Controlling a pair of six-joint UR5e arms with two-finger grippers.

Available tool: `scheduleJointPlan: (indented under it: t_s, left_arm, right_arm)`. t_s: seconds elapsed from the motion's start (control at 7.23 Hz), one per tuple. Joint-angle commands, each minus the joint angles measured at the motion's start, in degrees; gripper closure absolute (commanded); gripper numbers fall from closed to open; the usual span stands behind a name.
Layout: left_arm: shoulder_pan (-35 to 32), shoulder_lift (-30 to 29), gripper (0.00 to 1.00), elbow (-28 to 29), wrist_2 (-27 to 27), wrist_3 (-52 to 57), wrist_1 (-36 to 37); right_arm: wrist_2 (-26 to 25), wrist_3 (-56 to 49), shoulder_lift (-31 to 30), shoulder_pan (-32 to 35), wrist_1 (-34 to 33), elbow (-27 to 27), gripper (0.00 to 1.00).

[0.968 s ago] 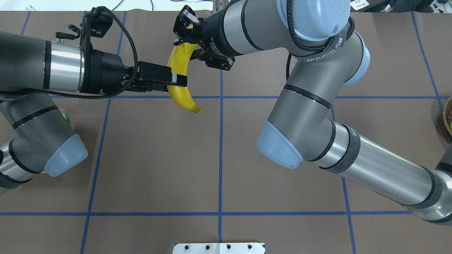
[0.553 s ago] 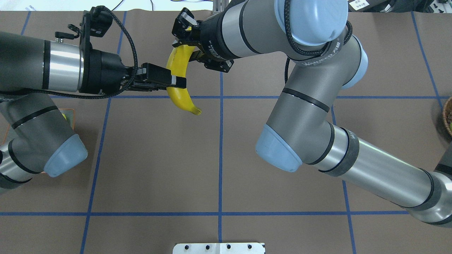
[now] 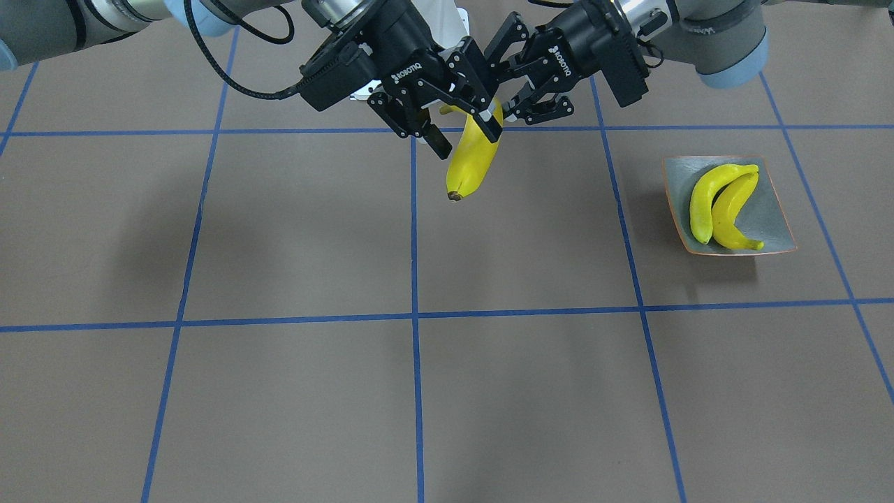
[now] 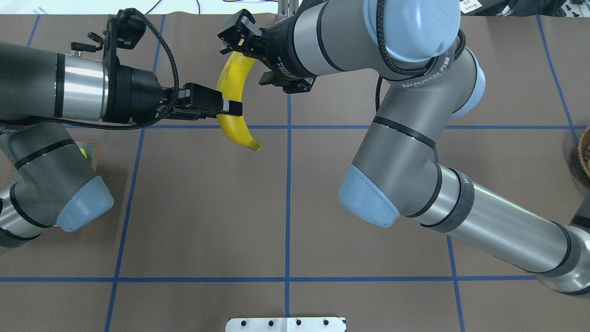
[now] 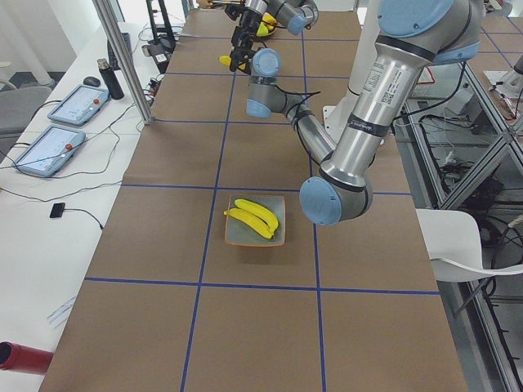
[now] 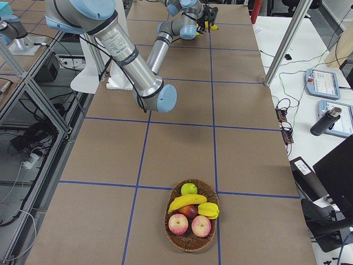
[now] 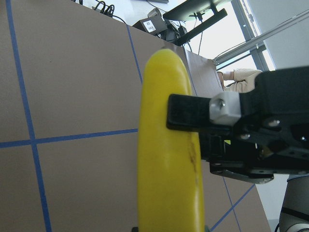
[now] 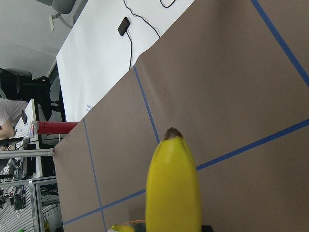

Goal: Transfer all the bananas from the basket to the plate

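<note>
Yellow banana (image 4: pixel 233 131) hangs above the table (image 4: pixel 207 207), my left claw (image 4: pixel 233 108) clamped on its middle. Right claw (image 3: pixel 464 134) sits spread around its upper end, one finger clear. Two bananas (image 3: pixel 723 206) lie on the plate (image 3: pixel 775 209); another banana (image 6: pixel 187 202) lies in the basket (image 6: pixel 168 229).

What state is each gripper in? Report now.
Left gripper: shut on the banana.
Right gripper: open, fingers either side of the banana's upper end.

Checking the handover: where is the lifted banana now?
In the overhead view the banana hangs above the table left of the centre tape line, gripped mid-length by the left gripper, the right gripper at its upper end.
</note>
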Motion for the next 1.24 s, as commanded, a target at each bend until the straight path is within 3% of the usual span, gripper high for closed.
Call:
scheduleJointPlan:
  t_s: [0.0,0.28,0.69,0.97,1.11]
  left_arm:
    - [-0.1,0.6,1.0,0.3,0.0,0.3,0.0]
    - [-0.3,4.0,1.0,-0.2,-0.2,0.6,-0.1]
    - [-0.6,16.3,1.0,-4.8,-0.6,0.8,-1.3]
    - [-1.0,24.2,1.0,-6.4,-0.7,2.2,-2.3]
    - [-1.1,30.1,1.0,-6.3,-3.0,7.9,-4.2]
  right_arm:
    - [3.9,-3.4,-2.3,3.6,-1.2,1.5,0.0]
    - [8.6,-12.6,-3.9,8.7,-9.0,1.3,0.0]
    - [14.2,-33.6,-9.6,18.0,-20.2,0.9,0.0]
    - [19.3,-49.5,-17.5,25.2,-21.0,0.9,0.0]
    - [20.4,-57.4,-21.5,28.3,-21.1,0.9,0.0]
